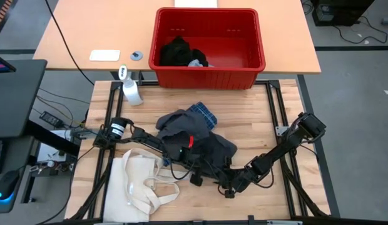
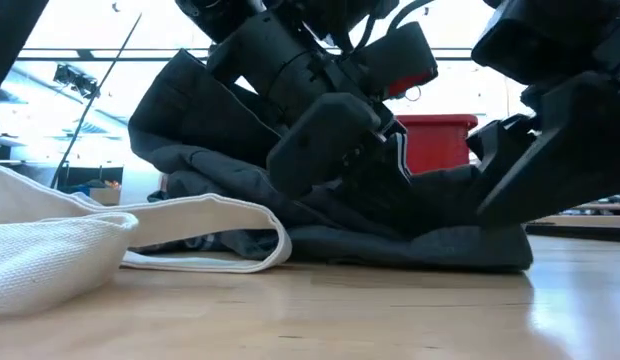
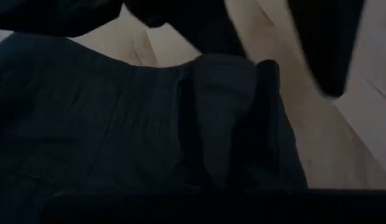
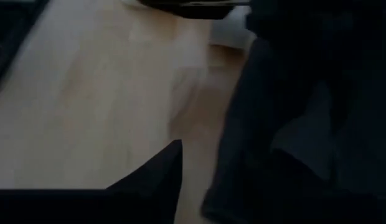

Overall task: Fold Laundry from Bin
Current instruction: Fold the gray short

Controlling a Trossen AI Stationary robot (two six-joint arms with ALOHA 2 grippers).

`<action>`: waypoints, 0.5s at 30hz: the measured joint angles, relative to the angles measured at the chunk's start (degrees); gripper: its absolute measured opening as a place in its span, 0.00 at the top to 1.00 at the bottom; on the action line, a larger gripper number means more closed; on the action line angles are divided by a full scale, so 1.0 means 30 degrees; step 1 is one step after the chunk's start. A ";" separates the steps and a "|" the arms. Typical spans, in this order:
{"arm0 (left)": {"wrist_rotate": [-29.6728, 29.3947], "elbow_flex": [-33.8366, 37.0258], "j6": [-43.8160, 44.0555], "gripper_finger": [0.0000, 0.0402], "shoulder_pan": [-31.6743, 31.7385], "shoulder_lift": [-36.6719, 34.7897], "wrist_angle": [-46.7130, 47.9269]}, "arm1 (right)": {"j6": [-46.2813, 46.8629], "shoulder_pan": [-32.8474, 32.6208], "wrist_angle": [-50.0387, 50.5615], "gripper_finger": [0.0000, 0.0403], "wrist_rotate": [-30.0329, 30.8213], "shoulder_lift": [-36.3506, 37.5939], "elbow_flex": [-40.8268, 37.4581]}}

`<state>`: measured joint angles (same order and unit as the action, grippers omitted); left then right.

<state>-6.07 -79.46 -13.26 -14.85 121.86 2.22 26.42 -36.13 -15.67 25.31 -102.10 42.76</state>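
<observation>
A dark grey garment (image 1: 200,140) lies bunched in the middle of the table, over a blue plaid shirt (image 1: 203,114). My left gripper (image 1: 200,176) reaches in from the left and is shut at the garment's near edge. My right gripper (image 1: 229,189) comes in from the right and stands open at the same edge. Bare wood shows between its one visible finger (image 4: 165,171) and the dark cloth (image 4: 286,112). The red bin (image 1: 209,75) stands at the far edge, with black and light grey laundry (image 1: 180,53) inside. My left gripper is shut on the dark grey garment near its near edge; a gathered ridge of cloth (image 3: 224,124) runs back toward the fingers, which do not show. It slants down from the table's left. The garment rests on the table. My right gripper: I cannot tell whether it touches the cloth beside it.
A cream tote bag (image 1: 137,184) with long handles lies at the near left, close to my left arm. A spray bottle (image 1: 131,90) stands at the far left. Bare wood lies to the right of the garment and along the near edge.
</observation>
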 joint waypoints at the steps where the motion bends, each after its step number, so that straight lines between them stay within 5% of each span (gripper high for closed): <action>1: -0.0004 0.0000 -0.0007 0.95 0.0000 0.0003 0.0000 | 0.0079 -0.0050 -0.0032 0.56 -0.0376 0.0166 0.0000; 5: -0.0015 0.0000 -0.0017 0.90 0.0007 0.0007 -0.0027 | 0.0283 -0.0790 0.1274 0.54 -0.0151 0.1159 0.0572; 9: -0.0022 0.0000 -0.0015 0.81 0.0007 0.0007 0.0033 | 0.0622 -0.1864 0.6602 0.55 0.4016 0.1610 0.1931; 12: -0.0026 0.0000 0.0004 0.74 0.0007 0.0007 0.0029 | 0.3214 -0.2421 1.1917 0.55 0.6902 0.1610 0.2660; 15: -0.0025 0.0000 0.0038 0.69 0.0007 0.0007 0.0054 | 0.7408 -0.2719 1.7173 0.55 0.7483 0.1612 0.2697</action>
<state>-6.14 -79.46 -13.14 -14.83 121.89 2.38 48.64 -44.29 35.85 47.76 -97.27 50.85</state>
